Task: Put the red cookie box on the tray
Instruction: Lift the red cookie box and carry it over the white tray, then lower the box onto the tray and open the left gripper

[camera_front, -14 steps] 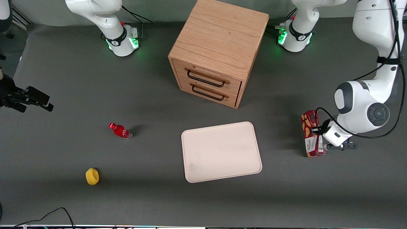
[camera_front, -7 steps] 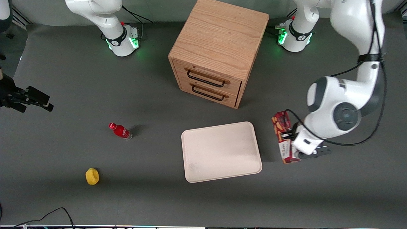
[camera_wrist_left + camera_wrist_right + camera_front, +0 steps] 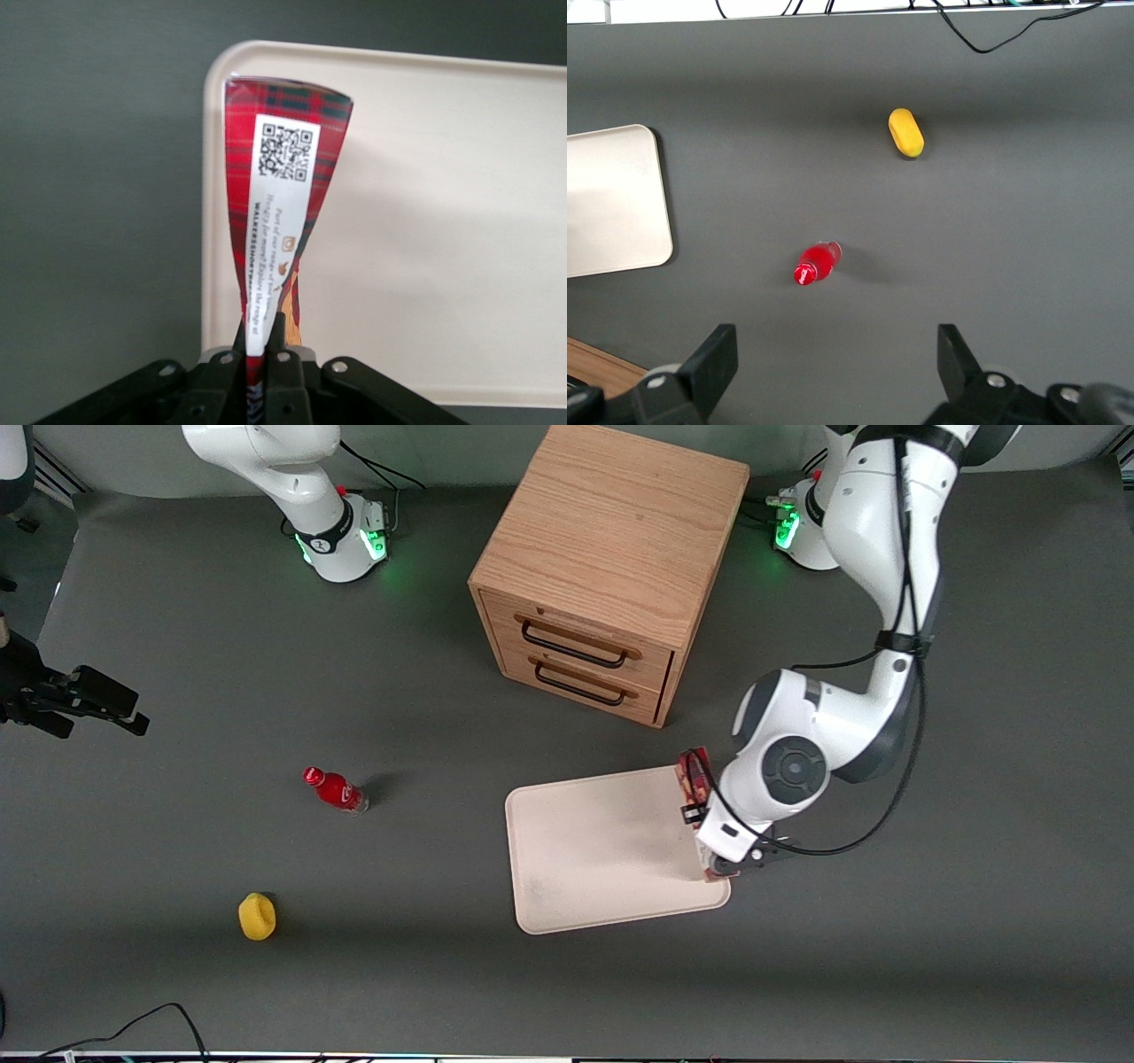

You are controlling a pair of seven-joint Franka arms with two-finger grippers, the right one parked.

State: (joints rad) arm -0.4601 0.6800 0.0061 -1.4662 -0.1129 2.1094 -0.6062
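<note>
Wrist view shows my gripper (image 3: 263, 354) clamped on the box (image 3: 282, 190), held over the tray (image 3: 443, 221) edge nearest the working arm, so I'd carry it further inward, lower gently, then release.

My left arm reaches forward, elbow bent, wrist pointing down; its hand (image 3: 264, 354) is clamped tight, fingers nearly together.

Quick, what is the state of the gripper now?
Left gripper: shut on the red cookie box, held over the tray edge.
</note>
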